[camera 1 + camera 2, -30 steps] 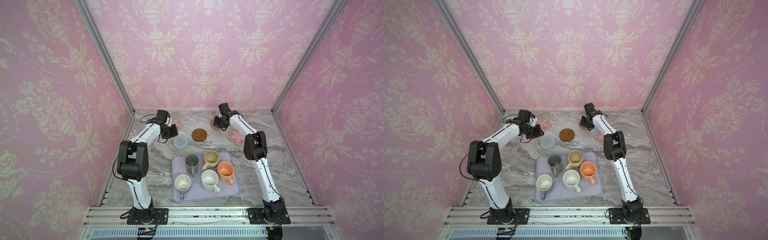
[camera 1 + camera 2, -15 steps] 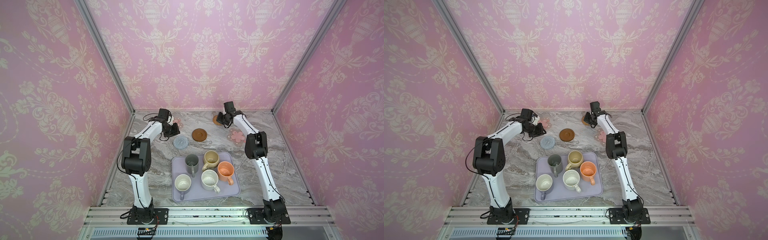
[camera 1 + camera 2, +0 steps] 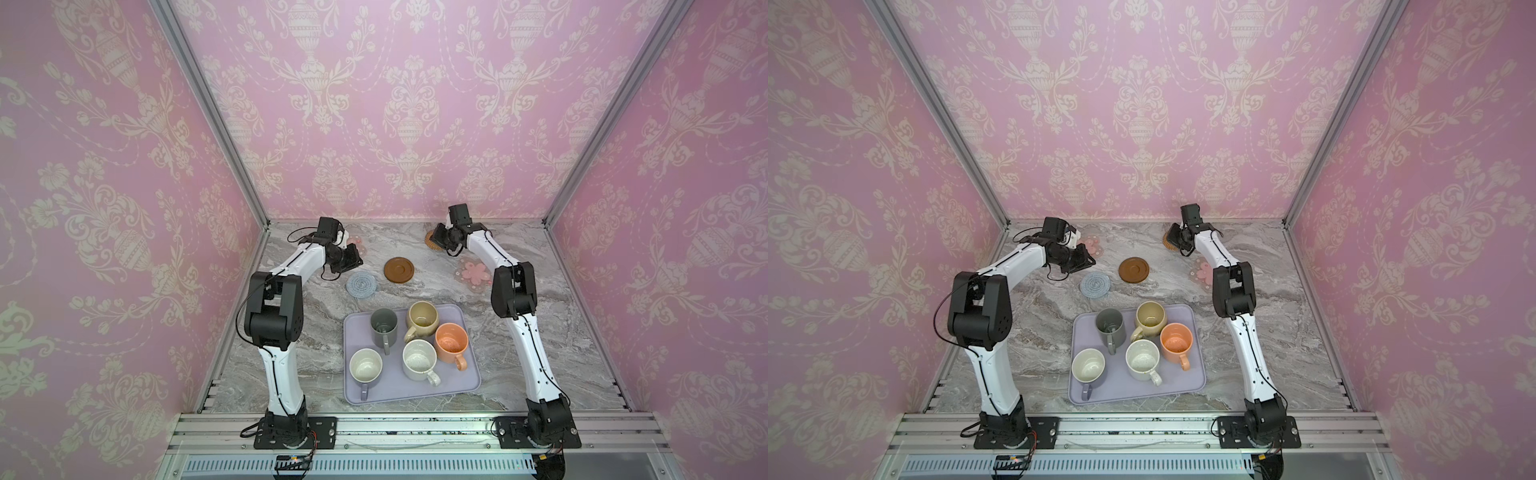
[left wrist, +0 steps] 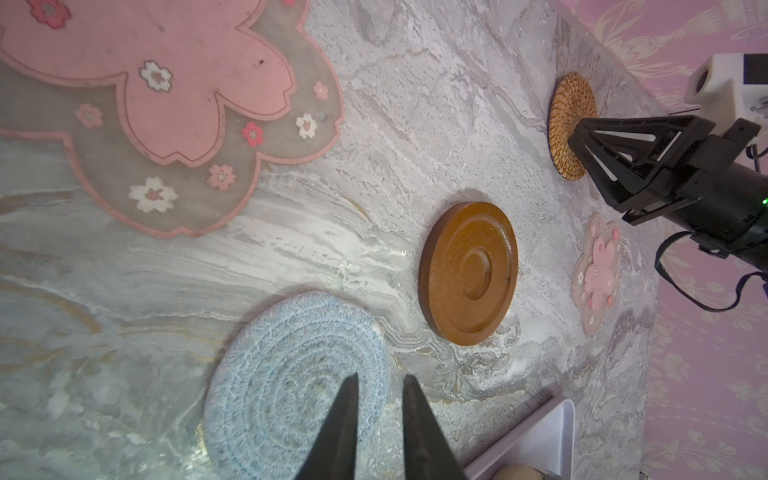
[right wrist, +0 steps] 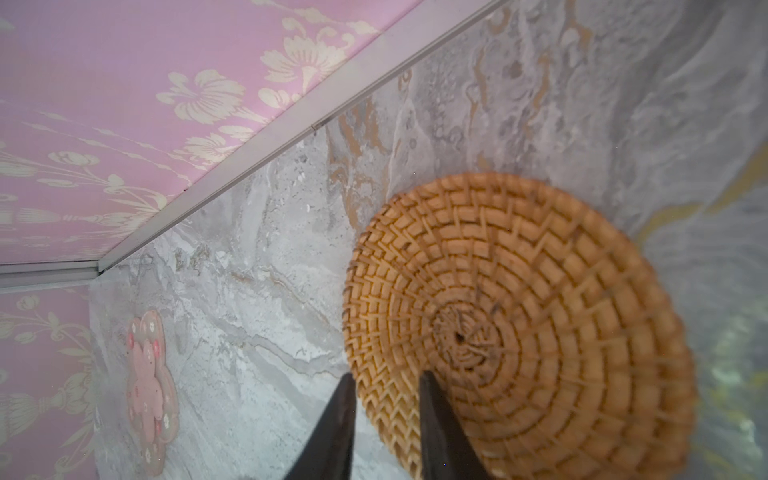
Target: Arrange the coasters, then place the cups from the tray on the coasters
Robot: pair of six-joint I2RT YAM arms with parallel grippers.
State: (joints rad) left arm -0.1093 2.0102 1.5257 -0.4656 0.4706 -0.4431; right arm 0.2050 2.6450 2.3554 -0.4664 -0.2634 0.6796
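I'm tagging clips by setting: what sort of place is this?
Probably a staged robot test cell, not a home: pink wallpaper panels in an aluminium frame, two arms bolted to a front rail, a marble-look tabletop.

Grey marbled tabletop (image 3: 569, 332), pink damask-papered walls (image 3: 407, 104), aluminium frame rail (image 3: 415, 424) along the near edge.

The marbled grey table (image 3: 415, 247) carries 5 separate coasters (image 3: 399, 270) toward the back and 1 lavender tray (image 3: 399, 392) nearer the front.

I am holding my right gripper (image 3: 439, 239) over the woven tan coaster (image 3: 429, 242) by the far wall. My left gripper (image 3: 353, 258) is hovering just beyond the light blue coaster (image 3: 362, 284). Five cups (image 3: 419, 360) are standing on the tray (image 3: 395, 391), nearer.
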